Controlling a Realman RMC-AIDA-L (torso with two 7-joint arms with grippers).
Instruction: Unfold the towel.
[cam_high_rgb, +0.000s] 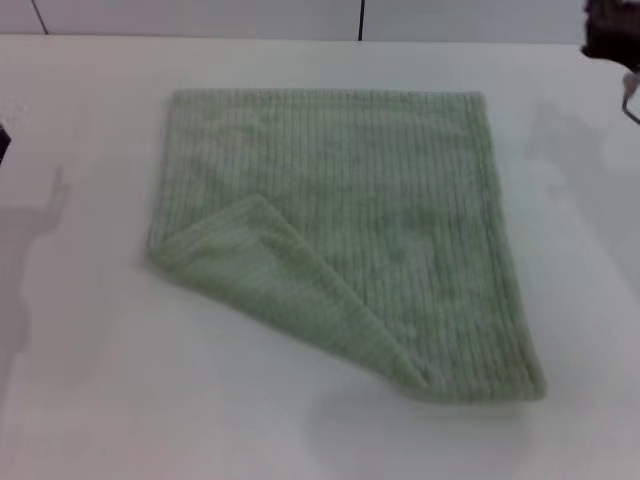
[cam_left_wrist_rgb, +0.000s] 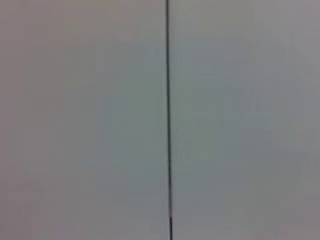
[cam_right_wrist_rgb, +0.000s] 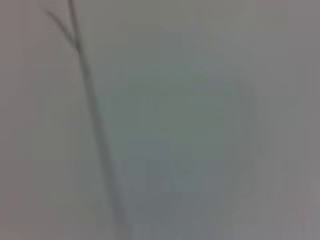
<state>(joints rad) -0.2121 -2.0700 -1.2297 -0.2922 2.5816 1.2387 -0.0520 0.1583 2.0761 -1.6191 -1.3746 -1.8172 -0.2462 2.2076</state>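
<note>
Item: pale sage-green, roughly square terry towel with fine parallel ribs and a hemmed edge, lying flat on a white matte tabletop, largest object in the head view. Condition: mostly spread out; the near-left corner is folded over onto the upper face, forming a triangular flap whose crease runs diagonally from the left edge toward the near-right corner. The far edge lies straight and parallel to the far side of the table; the right edge slants outward toward the near side. Right gripper: only a dark part of it shows at the far right corner of the head view, raised above the table; the towel lies well apart from it, toward the robot and to its left, with no contact. Whether its fingers stand apart or together cannot be told. Left gripper: not visible in any view; a sliver of dark at the left border of the head view cannot be identified. Left wrist view: a plain pale surface crossed by one thin dark seam. Right wrist view: a blurred pale surface with a slanted dark line; nothing further can be made out.
</note>
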